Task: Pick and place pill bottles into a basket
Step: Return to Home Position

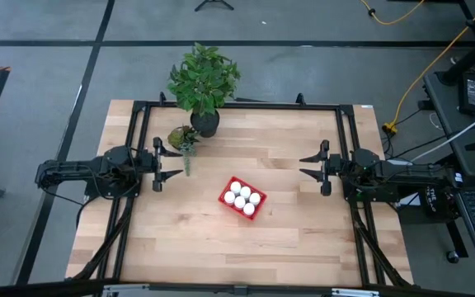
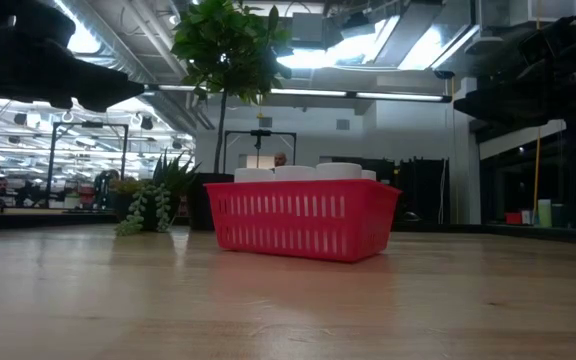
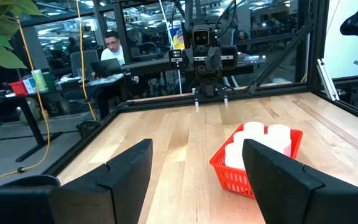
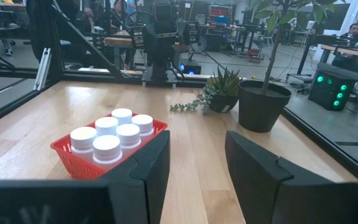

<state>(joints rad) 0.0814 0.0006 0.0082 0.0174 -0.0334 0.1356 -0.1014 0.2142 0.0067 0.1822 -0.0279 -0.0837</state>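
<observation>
Left gripper point(image 1: 170, 163) and right gripper point(image 1: 310, 166) gape, fingers empty; red basket point(image 2: 298, 215) holds six white pill bottles point(image 1: 242, 197).

Left pincer point(image 1: 168, 163) and right pincer point(image 1: 312, 166) are black, angular, 2-fingered.

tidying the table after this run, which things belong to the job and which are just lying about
Job: pill bottles inside the red basket; left gripper and right gripper, open, at the sides of the table.
Lying about: tall potted plant; small succulent.
</observation>
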